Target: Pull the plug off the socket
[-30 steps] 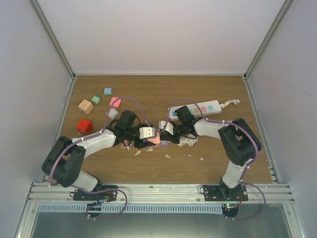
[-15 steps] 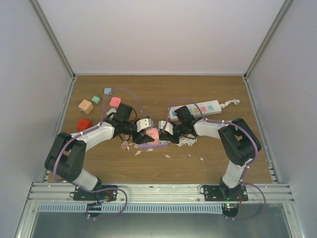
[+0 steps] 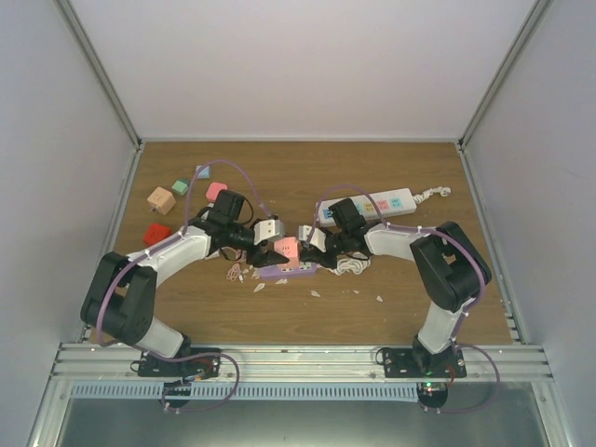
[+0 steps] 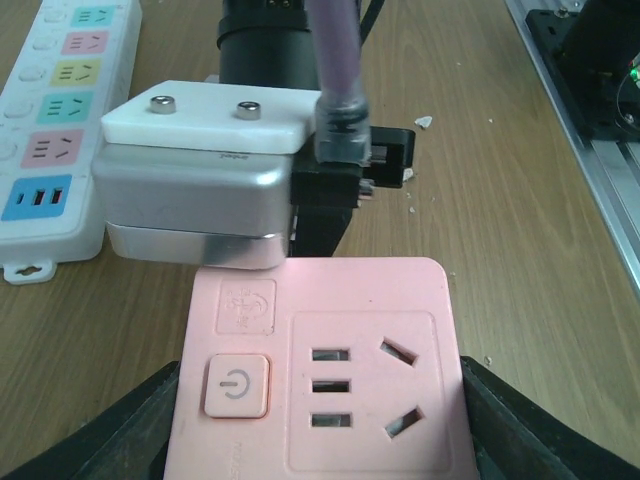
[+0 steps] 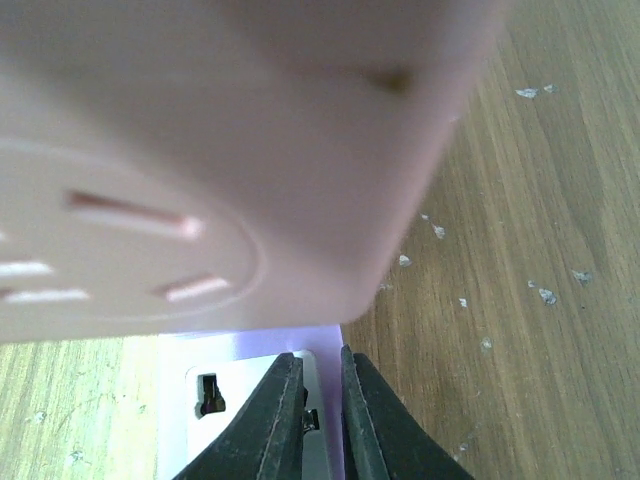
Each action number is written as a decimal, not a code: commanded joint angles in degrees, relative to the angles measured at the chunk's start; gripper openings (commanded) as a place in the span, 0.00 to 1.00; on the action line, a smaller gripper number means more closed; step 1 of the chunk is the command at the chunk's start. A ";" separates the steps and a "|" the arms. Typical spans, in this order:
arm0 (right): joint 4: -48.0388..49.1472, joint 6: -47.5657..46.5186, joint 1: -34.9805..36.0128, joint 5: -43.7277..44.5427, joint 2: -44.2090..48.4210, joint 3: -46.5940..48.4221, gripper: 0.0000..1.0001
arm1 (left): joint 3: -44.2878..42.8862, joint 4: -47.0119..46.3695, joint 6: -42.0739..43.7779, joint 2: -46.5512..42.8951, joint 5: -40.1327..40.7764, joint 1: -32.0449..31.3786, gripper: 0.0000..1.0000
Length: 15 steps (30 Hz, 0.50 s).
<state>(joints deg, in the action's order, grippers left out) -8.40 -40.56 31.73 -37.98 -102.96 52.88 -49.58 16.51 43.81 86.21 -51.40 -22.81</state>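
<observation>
As left tool (image 4: pixel 320 430) grips pink socket (image 4: pixel 330 340), purple strip (image 3: pixel 296 271)

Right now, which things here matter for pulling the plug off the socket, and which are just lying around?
Job: pink plug adapter, purple socket, left hand, right hand.
Lying about: white power strip, orange block, red block, green block.

The pink square plastic socket block (image 4: pixel 320 370) has a smooth, matt face with softly moulded edges. The long white plastic power strip (image 4: pixel 45 130) looks smooth with a slight sheen. The brown wooden tabletop (image 4: pixel 520 230) is matt, with plain grain and pale flecks, while the silver-grey metal housing (image 4: pixel 195 200) has a dull brushed finish under a smooth white plastic plate (image 4: pixel 205 120).
</observation>
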 commanded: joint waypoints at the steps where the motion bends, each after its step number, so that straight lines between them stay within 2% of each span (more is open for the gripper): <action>1: -9.50 0.24 -1.32 12.82 -3.69 -3.56 0.14 | 1.07 1.49 4.94 -3.71 -0.49 1.01 0.22; 6: -11.25 0.35 -1.67 8.66 -0.73 -1.74 0.27 | 1.84 4.61 6.61 -6.60 -0.01 4.15 0.22; 12: -13.46 -0.28 -1.67 6.60 1.69 0.11 0.53 | 4.01 5.01 5.50 -11.06 -0.71 7.64 0.23; 15: -14.82 -0.58 -1.67 6.26 2.46 1.36 0.57 | 4.13 6.69 6.40 -12.31 0.56 8.61 0.23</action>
<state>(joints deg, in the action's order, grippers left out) -14.55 -39.70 30.41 -34.57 -100.99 54.11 -46.22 22.37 48.69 76.42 -50.30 -15.22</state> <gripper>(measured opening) 0.556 0.624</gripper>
